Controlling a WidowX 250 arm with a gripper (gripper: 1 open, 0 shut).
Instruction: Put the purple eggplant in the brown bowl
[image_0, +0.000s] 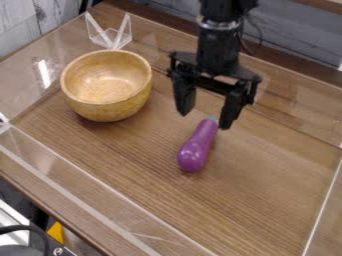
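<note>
pincer spread above the purple eggplant

the pincer (206, 105) points down, holding nothing; the purple eggplant (198, 145) lies mid-desk (107, 170), toward the right edge, the brown bowl (107, 85) near the far left corner.

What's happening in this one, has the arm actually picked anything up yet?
Not yet. A single robot arm is working over a wooden table with clear walls around it. Its gripper points down with the jaws open and empty, positioned just above the upper end of the purple eggplant, which lies flat on the table. The brown bowl sits empty off to the left in the picture, apart from both. It looks set for a grasp, but no contact is visible.
</note>
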